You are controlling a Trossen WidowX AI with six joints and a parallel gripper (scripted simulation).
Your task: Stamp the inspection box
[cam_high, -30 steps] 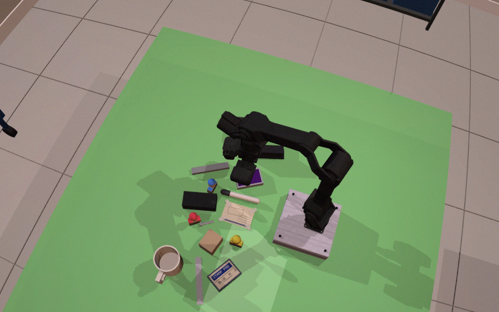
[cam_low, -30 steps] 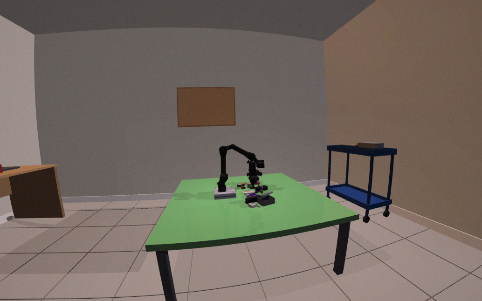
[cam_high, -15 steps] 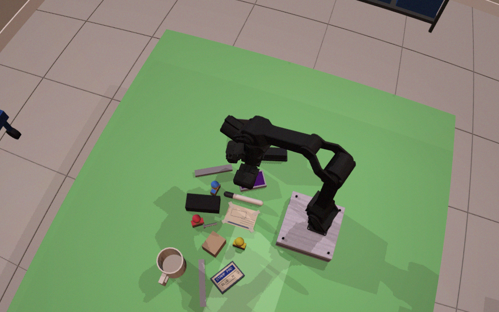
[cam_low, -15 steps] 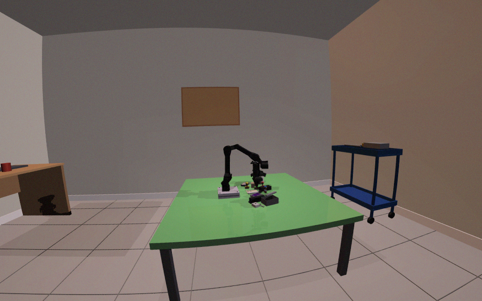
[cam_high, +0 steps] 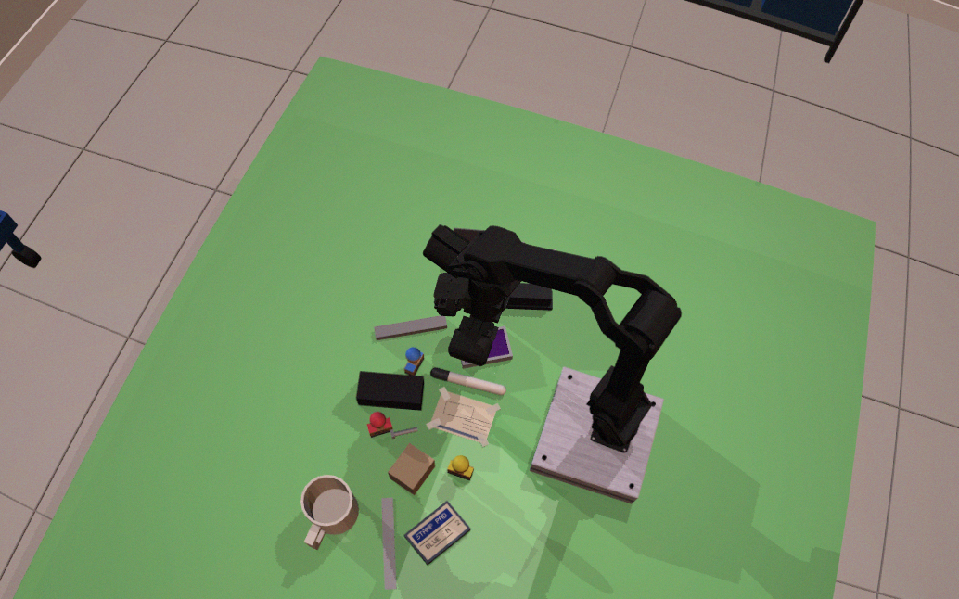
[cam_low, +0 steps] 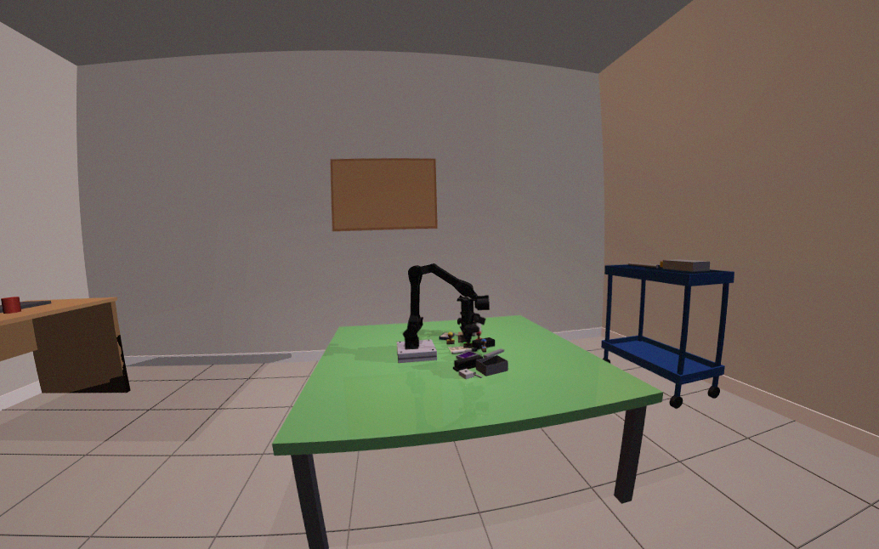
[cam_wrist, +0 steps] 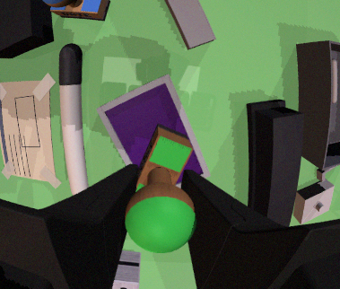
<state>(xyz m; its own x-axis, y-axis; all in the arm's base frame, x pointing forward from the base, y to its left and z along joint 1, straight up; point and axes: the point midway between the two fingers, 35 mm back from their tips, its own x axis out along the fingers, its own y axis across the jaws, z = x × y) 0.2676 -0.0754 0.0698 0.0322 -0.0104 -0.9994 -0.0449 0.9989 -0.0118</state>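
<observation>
My gripper (cam_wrist: 160, 175) (cam_low: 468, 338) is shut on the green-knobbed stamp (cam_wrist: 161, 224), which has a brown block with a green top label. The stamp stands over the lower right part of the open purple ink pad (cam_wrist: 135, 117) (cam_high: 499, 344); its underside is hidden, and I cannot tell whether it touches the pad. The pad has a pale rim. In the top view the arm hides the stamp and part of the pad. The card (cam_wrist: 40, 163) (cam_high: 479, 423) is taped down beside the marker. Its outlined inspection box (cam_wrist: 37, 121) shows no print.
A white marker (cam_wrist: 71, 112) (cam_high: 471, 383) lies between pad and card. A blue stamp (cam_high: 413, 355), red stamp (cam_high: 377, 422), yellow stamp (cam_high: 460, 465), black block (cam_high: 389, 390), closed stamp pad (cam_high: 437, 531) and mug (cam_high: 330, 503) stand around. A long black block (cam_wrist: 287, 166) is right of the pad.
</observation>
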